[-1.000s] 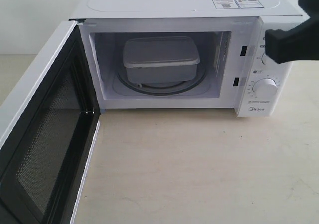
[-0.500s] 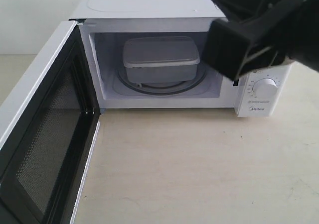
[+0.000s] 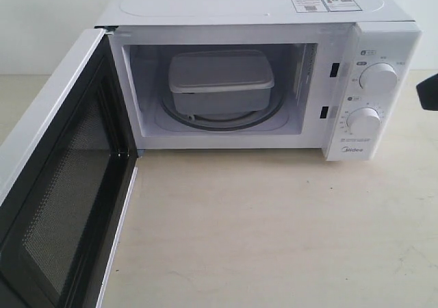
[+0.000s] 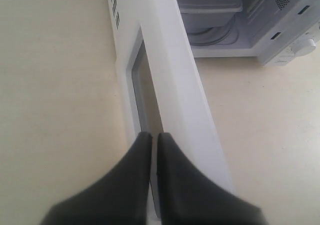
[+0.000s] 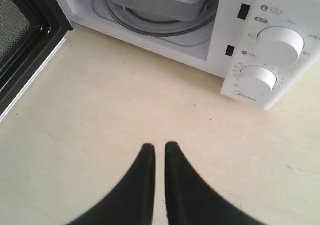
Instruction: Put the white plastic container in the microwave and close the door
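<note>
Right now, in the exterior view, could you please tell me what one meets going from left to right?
the door → the white plastic container → the knob panel → a dark arm part at the picture's edge

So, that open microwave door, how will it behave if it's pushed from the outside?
The door looks like a rigid framed panel, so it should probably swing as one piece rather than flex. It is hinged to the microwave at a front corner, so a push likely turns it in an arc. The microwave may slide slightly on the smooth table.
</note>
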Tool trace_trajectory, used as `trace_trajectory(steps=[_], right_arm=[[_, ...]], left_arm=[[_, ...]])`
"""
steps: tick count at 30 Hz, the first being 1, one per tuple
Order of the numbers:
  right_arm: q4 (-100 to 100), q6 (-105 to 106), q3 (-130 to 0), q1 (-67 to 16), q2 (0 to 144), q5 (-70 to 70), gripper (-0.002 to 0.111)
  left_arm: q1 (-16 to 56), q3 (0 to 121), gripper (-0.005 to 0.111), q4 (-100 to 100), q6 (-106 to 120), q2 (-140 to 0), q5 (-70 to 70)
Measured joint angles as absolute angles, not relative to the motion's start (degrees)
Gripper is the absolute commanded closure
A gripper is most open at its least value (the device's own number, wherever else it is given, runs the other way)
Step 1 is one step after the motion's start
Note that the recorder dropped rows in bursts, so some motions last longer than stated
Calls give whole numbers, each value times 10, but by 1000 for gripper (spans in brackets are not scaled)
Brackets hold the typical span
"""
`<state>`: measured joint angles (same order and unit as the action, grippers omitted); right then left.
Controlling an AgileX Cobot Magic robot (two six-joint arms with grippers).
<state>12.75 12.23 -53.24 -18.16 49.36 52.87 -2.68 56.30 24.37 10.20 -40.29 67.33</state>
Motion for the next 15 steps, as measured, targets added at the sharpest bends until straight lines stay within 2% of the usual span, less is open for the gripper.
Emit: trace_trajectory(steps=[15], right_arm=[[150,99,-536,-179,494,507,106]], left_arm=[[-27,563,102,244,140,-403,673]])
